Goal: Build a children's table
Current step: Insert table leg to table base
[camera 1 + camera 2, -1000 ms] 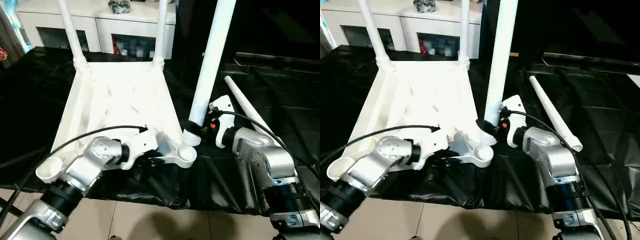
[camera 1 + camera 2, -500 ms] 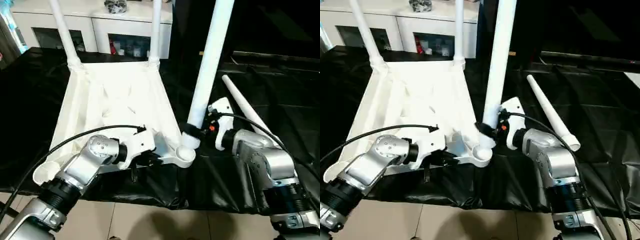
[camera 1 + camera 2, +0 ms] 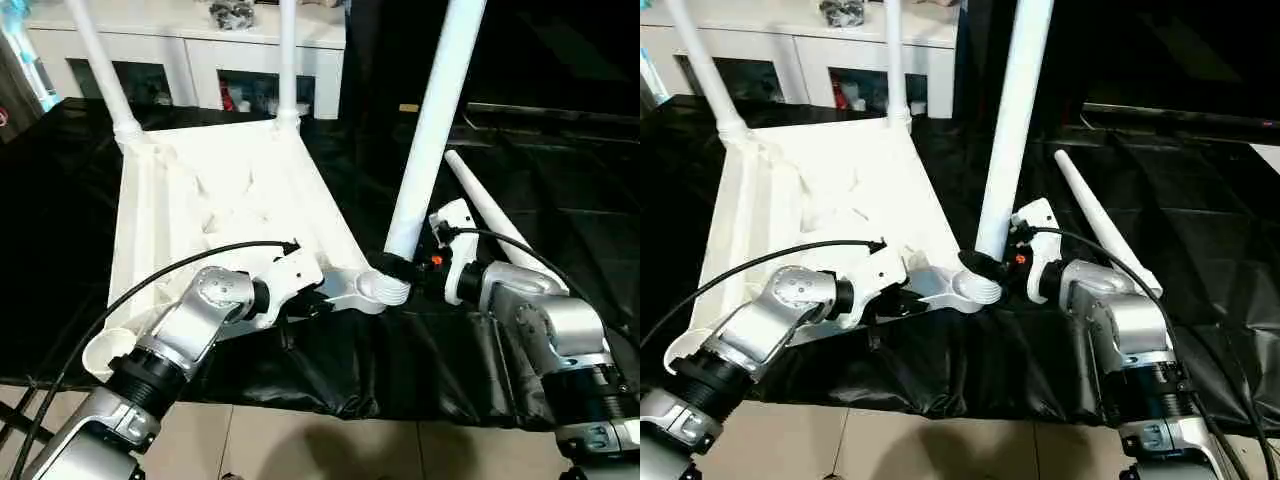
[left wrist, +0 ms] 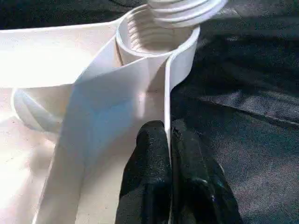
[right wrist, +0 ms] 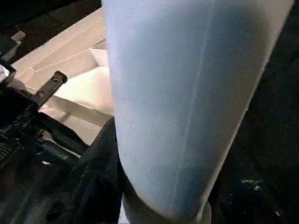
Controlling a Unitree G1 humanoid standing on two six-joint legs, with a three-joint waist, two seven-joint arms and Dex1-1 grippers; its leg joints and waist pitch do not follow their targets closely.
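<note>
On the black sheet: the white tabletop (image 3: 215, 205) lies upside down, ribbed underside up, its near end tilted.
Far corners: two white legs, far-left leg (image 3: 95, 65) and far-right leg (image 3: 288, 55), stand upright in their sockets.
Near-right corner socket (image 4: 156, 39): round, threaded inside; the threaded end of the third leg (image 3: 432, 130) sits right at its mouth, how far in I cannot tell.
Left gripper (image 4: 169, 154): black fingers pressed together, clamped on a thin white rib of the tabletop just beside that socket.
Right gripper (image 3: 985, 265): black fingers wrapped around the bottom of the third leg, holding it nearly upright and leaning slightly right.
Fourth leg (image 3: 497, 225): lies loose on the black sheet to the right, behind the right arm, well apart from the tabletop.
Background: white cabinet (image 3: 190, 50) with glass doors behind the table.
Writing: no readable brand or label on any part.
</note>
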